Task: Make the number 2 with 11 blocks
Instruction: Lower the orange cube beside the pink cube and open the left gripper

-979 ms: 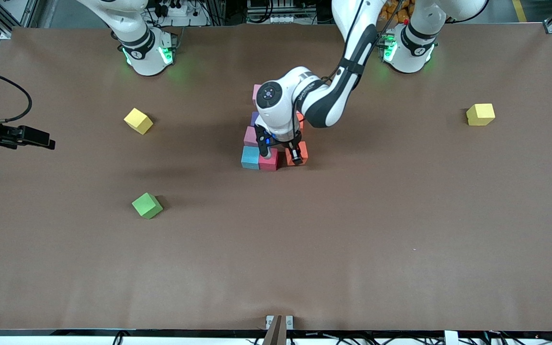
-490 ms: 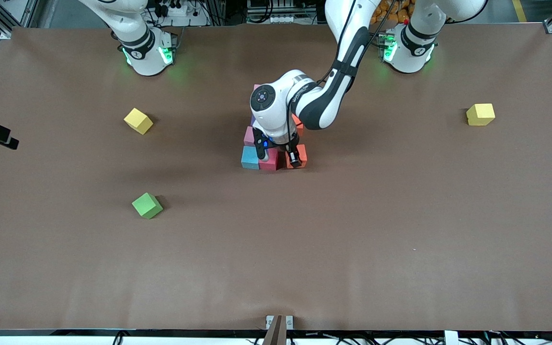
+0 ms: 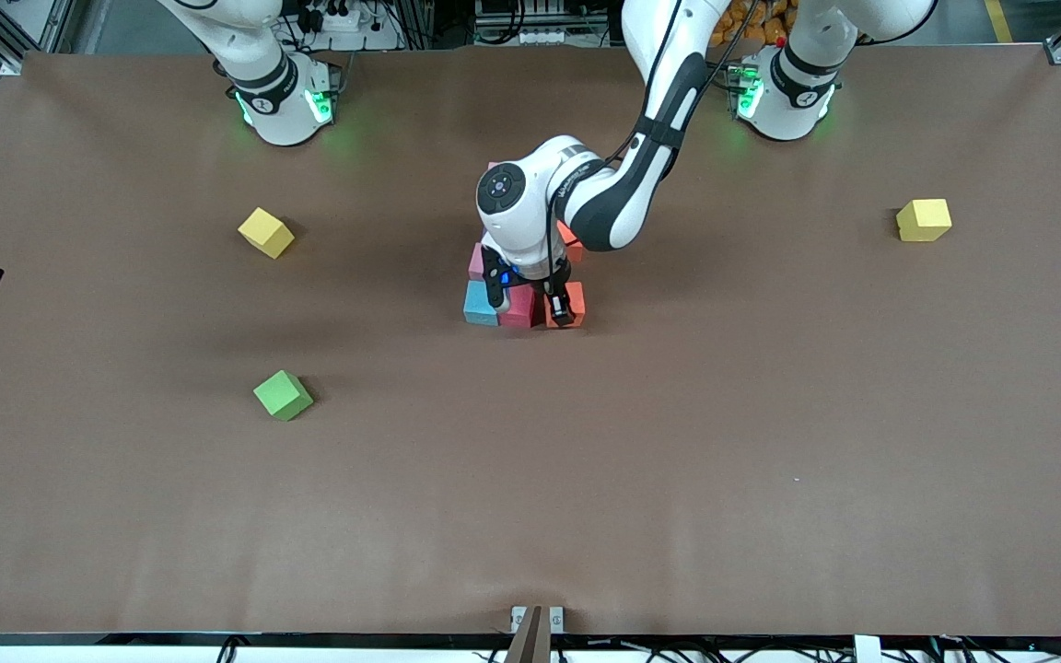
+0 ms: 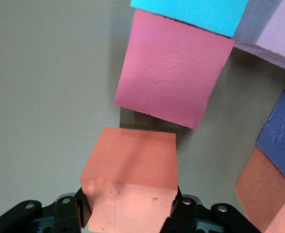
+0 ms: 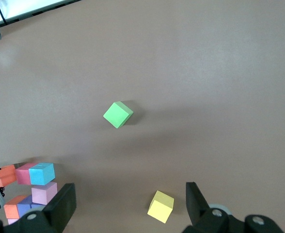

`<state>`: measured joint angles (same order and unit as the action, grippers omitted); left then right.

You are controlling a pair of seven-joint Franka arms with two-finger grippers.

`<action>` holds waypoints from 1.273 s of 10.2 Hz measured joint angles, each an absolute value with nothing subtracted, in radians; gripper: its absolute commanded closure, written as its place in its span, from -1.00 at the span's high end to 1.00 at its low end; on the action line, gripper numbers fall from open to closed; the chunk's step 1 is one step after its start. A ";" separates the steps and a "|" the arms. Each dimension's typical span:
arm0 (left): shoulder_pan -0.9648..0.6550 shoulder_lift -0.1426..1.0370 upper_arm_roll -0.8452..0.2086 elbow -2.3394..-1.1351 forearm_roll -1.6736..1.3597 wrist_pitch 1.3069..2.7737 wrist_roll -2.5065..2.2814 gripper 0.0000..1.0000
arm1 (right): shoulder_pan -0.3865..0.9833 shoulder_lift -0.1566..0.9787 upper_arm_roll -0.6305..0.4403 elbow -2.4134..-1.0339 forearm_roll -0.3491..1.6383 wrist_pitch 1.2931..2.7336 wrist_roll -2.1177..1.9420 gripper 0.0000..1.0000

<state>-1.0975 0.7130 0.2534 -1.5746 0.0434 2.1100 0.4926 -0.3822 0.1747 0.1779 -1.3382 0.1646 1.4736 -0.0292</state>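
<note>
Gripping an orange cube [image 4: 133,179] just beside the crimson cube [image 3: 521,308], the left gripper [image 3: 524,304] crowds the digit (green cube [image 3: 283,395] well apart); right gripper [image 5: 128,204] waits, jaws spread.

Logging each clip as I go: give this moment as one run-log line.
left hand: shut on orange block, at the figure's nearest row beside red block | right hand: open, waiting high over the table | figure: unfinished
</note>
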 measured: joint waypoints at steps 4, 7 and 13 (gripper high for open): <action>-1.123 0.729 0.254 -1.573 0.044 2.110 0.501 -0.87 | -0.313 0.175 0.189 -1.338 0.071 1.474 -0.027 1.00; -1.130 0.739 0.259 -1.573 0.044 2.110 0.501 -0.81 | -0.315 0.175 0.186 -1.338 0.069 1.474 -0.028 1.00; -1.133 0.750 0.263 -1.571 0.044 2.111 0.501 -0.79 | -0.315 0.179 0.185 -1.338 0.067 1.474 -0.027 1.00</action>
